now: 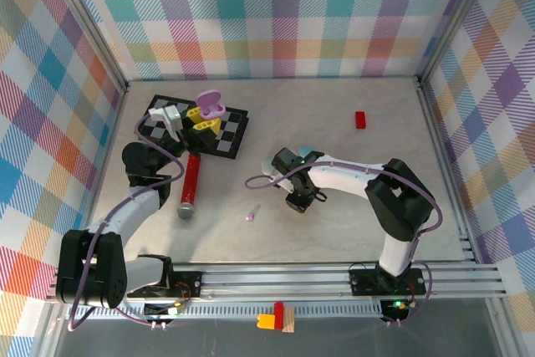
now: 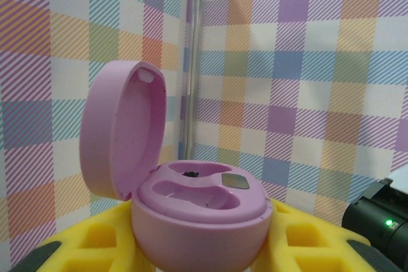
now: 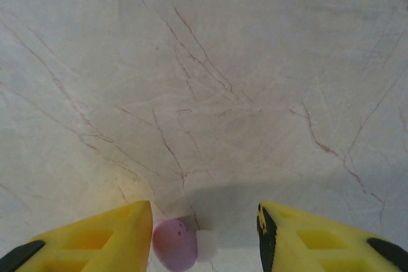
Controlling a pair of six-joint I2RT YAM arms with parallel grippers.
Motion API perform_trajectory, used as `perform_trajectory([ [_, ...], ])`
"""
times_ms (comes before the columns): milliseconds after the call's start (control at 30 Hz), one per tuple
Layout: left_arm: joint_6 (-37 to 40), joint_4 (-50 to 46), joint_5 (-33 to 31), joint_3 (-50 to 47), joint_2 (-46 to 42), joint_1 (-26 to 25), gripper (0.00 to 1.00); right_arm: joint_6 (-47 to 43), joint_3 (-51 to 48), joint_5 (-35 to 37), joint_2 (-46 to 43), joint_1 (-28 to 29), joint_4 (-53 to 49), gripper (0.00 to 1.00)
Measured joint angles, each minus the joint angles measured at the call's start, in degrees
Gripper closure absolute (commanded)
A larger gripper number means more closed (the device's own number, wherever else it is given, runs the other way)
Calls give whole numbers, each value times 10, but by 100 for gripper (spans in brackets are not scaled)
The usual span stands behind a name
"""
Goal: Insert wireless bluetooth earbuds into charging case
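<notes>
Between right tool fingers, earbud cropped; left tool clasps case

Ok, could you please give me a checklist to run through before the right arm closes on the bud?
1. Case lid open: ok.
2. Case slots free: ok.
3. Left pincer gripping case: ok.
4. Right pincer open: ok.
5. Bud centred between its fingers: not ok, it lies off to one side.
6. Right pincer low enough to close on bud: cannot tell.
</notes>
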Motion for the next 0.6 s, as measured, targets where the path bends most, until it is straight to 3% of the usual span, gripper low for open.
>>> perform_trajectory([
  [600,0,-10,8,0,-5,0,67,55,29,52,27,-10,-29,55],
])
